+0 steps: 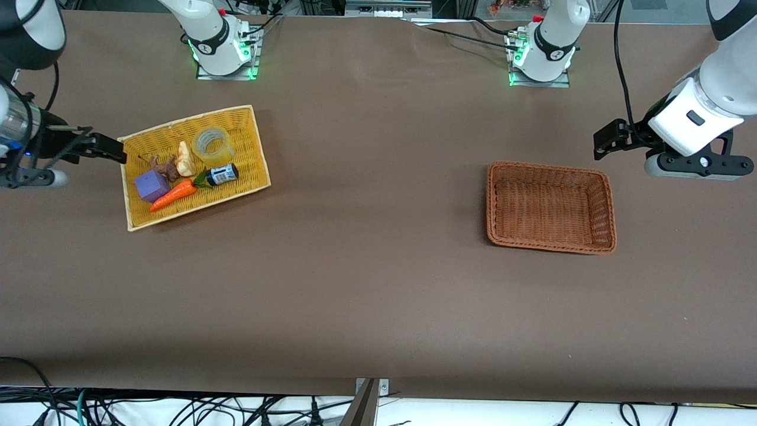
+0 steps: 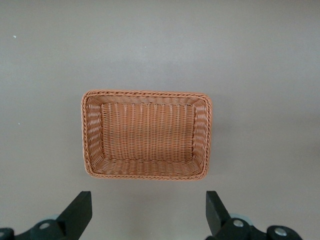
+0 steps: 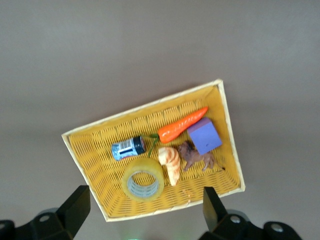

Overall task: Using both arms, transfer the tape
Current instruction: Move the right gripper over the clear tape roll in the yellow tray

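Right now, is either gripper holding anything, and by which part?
Nothing held. Left gripper open over the table beside the brown wicker basket; right gripper open beside the yellow wicker tray.

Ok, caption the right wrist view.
Open right end effector above yellow basket holding tape, carrot and block.

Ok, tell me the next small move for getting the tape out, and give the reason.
Probably bring the right gripper over the tape and lower it. The roll lies in the yellow basket beside the small bottle, not gripped, and the right gripper, open, is above that basket's end of the table. The left gripper waits open over the table near the brown basket, which holds nothing.
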`<state>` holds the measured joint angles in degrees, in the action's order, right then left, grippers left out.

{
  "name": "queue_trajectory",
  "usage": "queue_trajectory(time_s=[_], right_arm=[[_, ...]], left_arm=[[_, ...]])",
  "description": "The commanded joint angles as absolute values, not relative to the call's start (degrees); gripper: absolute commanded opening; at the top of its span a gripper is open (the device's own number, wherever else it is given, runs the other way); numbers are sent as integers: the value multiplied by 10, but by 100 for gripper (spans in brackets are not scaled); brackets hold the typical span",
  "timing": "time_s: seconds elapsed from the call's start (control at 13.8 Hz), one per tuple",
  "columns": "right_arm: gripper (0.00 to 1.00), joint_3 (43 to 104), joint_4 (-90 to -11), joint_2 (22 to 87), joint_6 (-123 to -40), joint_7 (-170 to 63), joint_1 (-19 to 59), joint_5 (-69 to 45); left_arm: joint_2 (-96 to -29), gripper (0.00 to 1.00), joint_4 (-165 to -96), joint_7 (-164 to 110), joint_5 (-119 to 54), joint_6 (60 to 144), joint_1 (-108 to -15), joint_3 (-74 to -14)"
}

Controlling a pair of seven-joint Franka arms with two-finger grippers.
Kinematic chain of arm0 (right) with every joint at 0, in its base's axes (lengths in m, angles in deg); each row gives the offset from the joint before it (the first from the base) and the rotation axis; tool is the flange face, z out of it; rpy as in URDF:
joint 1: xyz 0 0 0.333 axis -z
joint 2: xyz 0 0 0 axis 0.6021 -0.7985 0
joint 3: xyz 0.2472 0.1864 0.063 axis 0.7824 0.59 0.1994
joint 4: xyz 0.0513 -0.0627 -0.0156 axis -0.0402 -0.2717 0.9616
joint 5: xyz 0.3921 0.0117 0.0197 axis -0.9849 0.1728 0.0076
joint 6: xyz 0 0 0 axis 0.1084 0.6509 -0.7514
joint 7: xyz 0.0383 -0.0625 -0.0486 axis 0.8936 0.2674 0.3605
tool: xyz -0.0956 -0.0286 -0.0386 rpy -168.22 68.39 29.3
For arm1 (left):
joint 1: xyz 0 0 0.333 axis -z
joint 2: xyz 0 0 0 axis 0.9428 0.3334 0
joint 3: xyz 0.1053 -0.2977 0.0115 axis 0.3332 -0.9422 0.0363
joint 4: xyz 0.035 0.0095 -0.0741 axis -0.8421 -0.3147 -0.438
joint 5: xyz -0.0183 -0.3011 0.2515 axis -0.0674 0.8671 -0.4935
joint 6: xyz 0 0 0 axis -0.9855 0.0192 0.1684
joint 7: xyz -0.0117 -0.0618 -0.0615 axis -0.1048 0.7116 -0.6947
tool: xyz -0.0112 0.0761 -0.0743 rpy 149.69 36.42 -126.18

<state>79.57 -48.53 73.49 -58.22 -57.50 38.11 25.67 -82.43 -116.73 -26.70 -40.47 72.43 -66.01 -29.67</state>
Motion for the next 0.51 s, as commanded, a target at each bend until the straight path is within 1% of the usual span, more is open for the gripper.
queue_trajectory(time_s=[0.0,0.07,0.29,0.36,0.44], right_arm=[[100,797,-599,784,-646,-584,382,254],[100,797,-653,802,-681,-586,382,250],[100,800,-850,895,-797,-634,382,249],[100,811,-896,921,-815,-643,382,249],[100,820,-925,937,-824,-659,382,249]], left_arm=[[-819,100,-1151,-258,-419,712,-659,-298],[-819,100,-1151,-258,-419,712,-659,-298],[-819,100,-1152,-258,-418,712,-660,-298],[-819,100,-1151,-258,-419,712,-661,-297],[-819,100,-1150,-258,-419,712,-662,-298]])
